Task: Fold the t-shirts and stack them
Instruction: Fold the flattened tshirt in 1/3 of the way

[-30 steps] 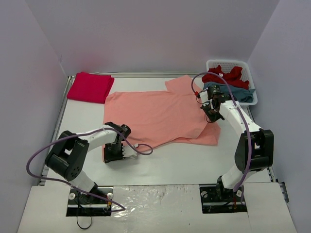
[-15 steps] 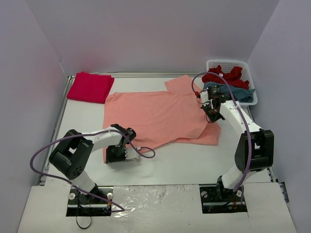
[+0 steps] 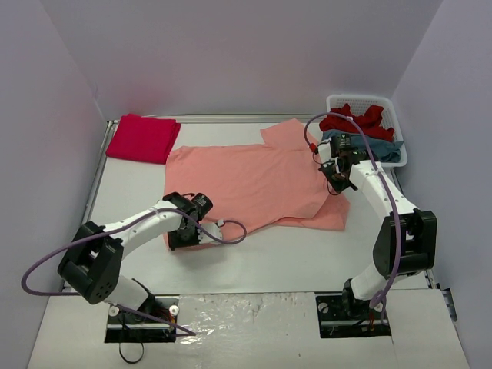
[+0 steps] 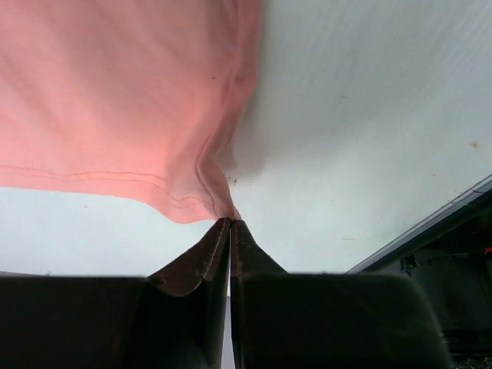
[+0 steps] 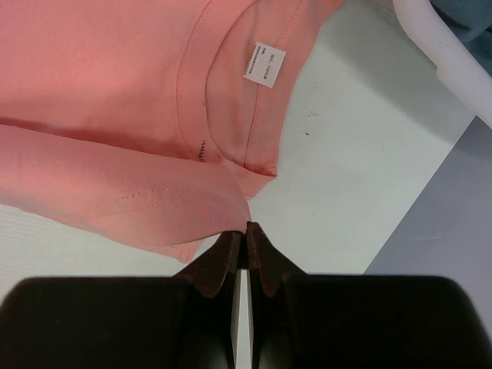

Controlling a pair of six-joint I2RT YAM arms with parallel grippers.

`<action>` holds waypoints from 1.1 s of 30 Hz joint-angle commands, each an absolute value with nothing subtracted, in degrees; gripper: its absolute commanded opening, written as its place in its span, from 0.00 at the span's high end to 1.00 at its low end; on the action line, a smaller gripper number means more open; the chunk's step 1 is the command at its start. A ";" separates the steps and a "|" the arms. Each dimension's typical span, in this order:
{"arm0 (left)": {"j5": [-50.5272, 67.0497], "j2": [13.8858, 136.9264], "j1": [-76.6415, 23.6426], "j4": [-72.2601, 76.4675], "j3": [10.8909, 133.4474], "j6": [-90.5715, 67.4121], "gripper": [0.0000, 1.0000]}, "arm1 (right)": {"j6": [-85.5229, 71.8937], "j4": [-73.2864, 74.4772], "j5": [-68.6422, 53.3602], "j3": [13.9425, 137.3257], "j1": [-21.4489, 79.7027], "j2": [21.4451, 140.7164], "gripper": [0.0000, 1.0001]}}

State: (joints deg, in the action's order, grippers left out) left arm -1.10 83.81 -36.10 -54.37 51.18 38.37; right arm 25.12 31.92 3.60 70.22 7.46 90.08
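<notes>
Left claw: clenched on the near hem corner of the salmon t-shirt, at the shirt's 8 o'clock. The cloth puckers into the pinch.
Salmon t-shirt: spread mostly flat across the middle of the bench, between the two arms.
Right claw: clenched on a fold of the same shirt just beside the collar, at the shirt's 3 o'clock. The size tag shows.
Handling: judged light, limp and not fragile. It would sag between the two holds and drag on the bench, and a thin pinch may slip.
Where to hold: stitched hems and corners, both ends together.
Red t-shirt: folded, at 10 o'clock; probably the stack's base.
Basket: at 2 o'clock, holding a crumpled crimson tee and teal tee.
</notes>
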 commanded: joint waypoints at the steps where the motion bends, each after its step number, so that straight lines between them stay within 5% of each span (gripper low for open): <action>1: -2.02 82.00 -36.39 -56.87 53.00 37.62 0.98 | 25.40 33.14 3.34 69.79 6.94 87.19 1.00; 33: -12.03 71.90 -31.91 -53.01 60.38 32.78 0.98 | 24.96 33.22 2.29 74.00 6.42 85.25 1.00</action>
State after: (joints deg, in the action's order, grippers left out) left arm -8.91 74.32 -32.88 -53.98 57.67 34.24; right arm 25.45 31.99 2.00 71.48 6.76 86.94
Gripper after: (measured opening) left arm 0.028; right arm 0.008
